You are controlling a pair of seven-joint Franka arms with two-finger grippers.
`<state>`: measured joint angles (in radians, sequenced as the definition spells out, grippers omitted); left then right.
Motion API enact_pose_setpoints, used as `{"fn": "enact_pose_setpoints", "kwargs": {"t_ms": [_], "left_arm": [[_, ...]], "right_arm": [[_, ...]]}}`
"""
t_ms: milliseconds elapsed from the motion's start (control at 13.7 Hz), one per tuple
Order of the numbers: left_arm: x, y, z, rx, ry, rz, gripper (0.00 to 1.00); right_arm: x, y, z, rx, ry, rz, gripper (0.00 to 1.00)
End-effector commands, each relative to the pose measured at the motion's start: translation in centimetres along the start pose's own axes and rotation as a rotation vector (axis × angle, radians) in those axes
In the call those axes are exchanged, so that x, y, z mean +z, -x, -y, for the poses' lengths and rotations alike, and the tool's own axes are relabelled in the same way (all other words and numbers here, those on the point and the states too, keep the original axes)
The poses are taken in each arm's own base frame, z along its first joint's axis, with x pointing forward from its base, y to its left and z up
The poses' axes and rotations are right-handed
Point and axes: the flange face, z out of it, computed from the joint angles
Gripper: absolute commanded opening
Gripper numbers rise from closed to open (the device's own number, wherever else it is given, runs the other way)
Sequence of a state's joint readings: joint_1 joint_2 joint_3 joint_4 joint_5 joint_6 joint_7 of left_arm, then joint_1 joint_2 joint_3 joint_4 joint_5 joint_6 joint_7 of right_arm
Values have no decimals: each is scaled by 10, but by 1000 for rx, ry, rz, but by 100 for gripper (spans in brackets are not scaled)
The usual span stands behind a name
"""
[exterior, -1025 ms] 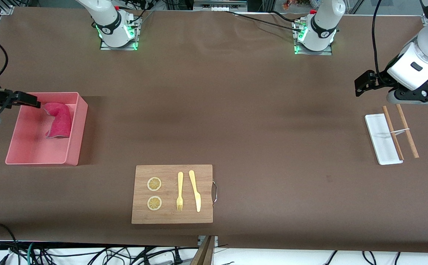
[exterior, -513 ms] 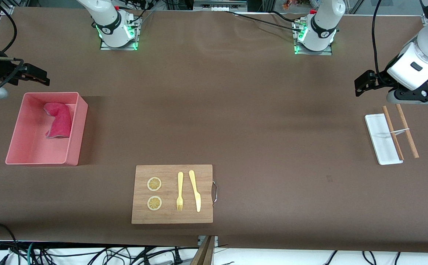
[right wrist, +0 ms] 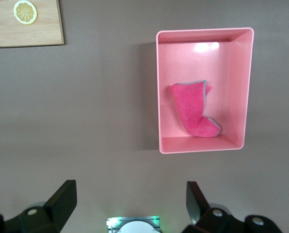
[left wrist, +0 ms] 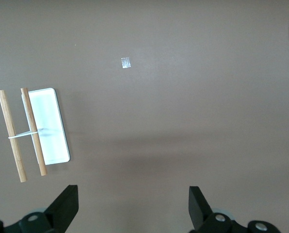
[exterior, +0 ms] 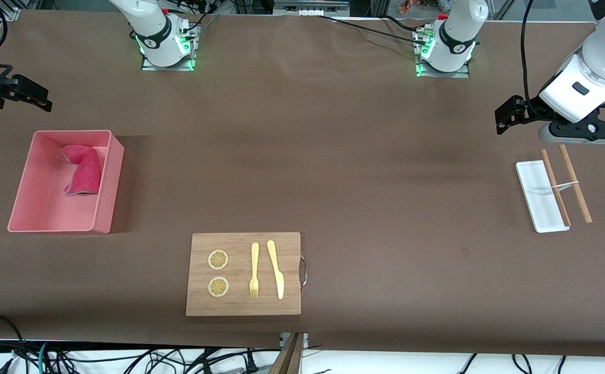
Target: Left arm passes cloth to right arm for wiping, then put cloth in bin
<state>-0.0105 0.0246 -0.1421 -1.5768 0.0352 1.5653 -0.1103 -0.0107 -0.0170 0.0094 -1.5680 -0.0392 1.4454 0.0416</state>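
Since a second ago your right claw (exterior: 32, 98) has pulled up and away from the bin (exterior: 110, 176); it was over the bin's wall then, and now it hangs above bare counter (exterior: 302, 156) between the bin and the robots' bases. Your left claw (exterior: 505, 117) has drifted slightly too, lifting a little above the counter at the left arm's end.

You have both claws spread wide and holding nothing; the right wrist view shows its two fingers (right wrist: 62, 199) well apart with nothing held between them, and the left wrist view shows the same.

You will find the cloth (exterior: 83, 169) inside the bin, crumpled and bent, lying in the part of it farther from the front camera and leaning toward the wall on the board's side. The bin sits on the counter at the right arm's end.

Nearer the front camera lies the wooden board (exterior: 242, 304), carrying two lemon slices (exterior: 218, 259), a fork (exterior: 254, 270) and a knife (exterior: 276, 270). At the left arm's end, a white tray (exterior: 536, 200) lies with two wooden sticks (exterior: 575, 184), one on the tray, one just beside it.
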Motion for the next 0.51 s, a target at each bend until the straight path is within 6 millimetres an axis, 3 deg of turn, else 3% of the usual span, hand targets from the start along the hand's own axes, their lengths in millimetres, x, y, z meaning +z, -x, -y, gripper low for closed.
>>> {"fn": "enact_pose_setpoints", "kwargs": {"t_ms": [0, 439], "left_arm": [[-4, -5, 2, 5, -1, 4, 100], [-5, -5, 1, 6, -1, 4, 100]], "right_arm": [[4, -4, 7, 10, -16, 13, 100], [-3, -12, 10, 4, -19, -4, 100]]}}
